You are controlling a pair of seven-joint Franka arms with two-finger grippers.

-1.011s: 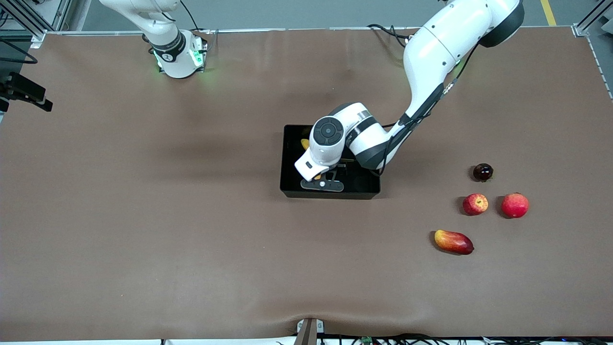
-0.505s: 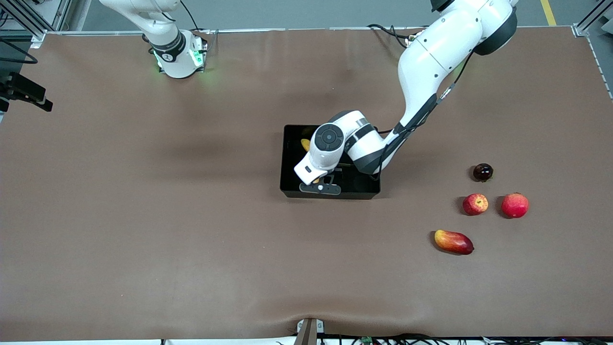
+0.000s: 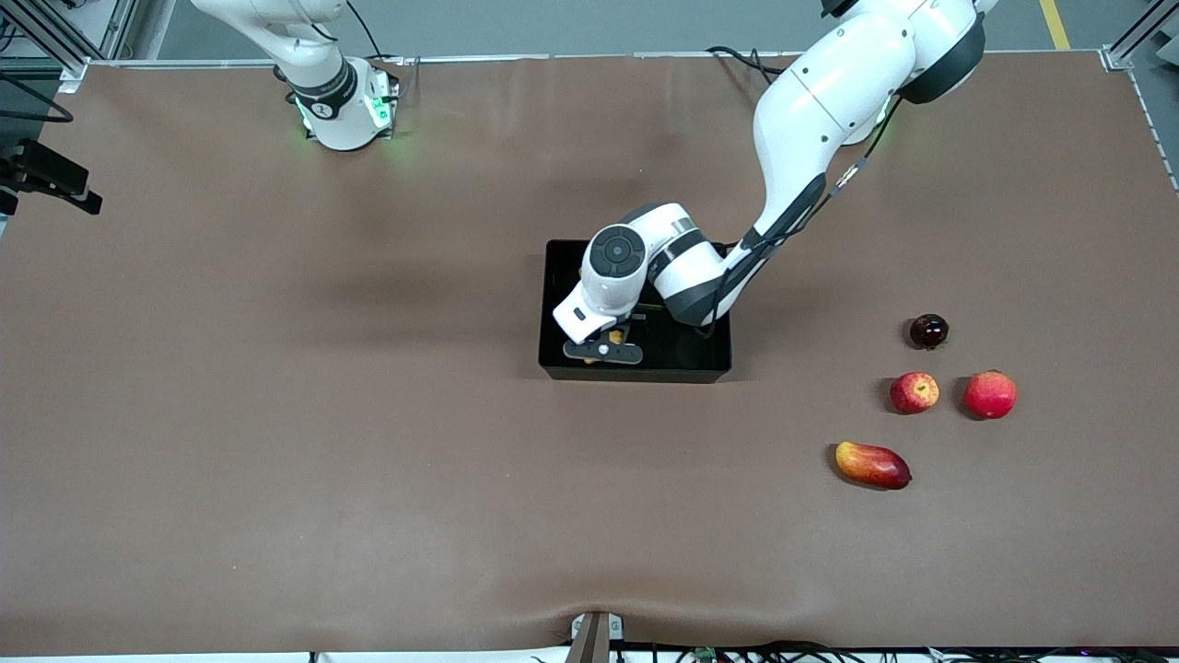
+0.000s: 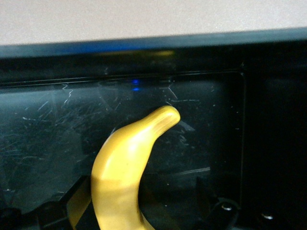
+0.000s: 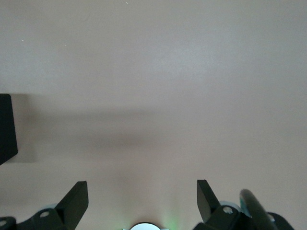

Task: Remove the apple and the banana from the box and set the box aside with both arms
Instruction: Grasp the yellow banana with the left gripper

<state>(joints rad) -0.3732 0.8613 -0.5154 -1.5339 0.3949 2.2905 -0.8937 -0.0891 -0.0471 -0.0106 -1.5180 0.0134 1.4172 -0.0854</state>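
The black box stands mid-table, and my left gripper is down inside it. In the left wrist view the yellow banana lies on the box floor between my left gripper's fingers. The jaws are open, with a gap on one side of the banana. From the front only a sliver of banana shows under the hand. The small red apple with yellow patches sits on the table toward the left arm's end. My right gripper waits open over bare table.
Beside the apple are a larger red round fruit, a dark round fruit farther from the camera, and a red-yellow mango nearer it. A corner of the box shows in the right wrist view.
My left hand has shifted inside the box toward the right arm's end and now covers the banana tip that showed before. The right arm has not moved.
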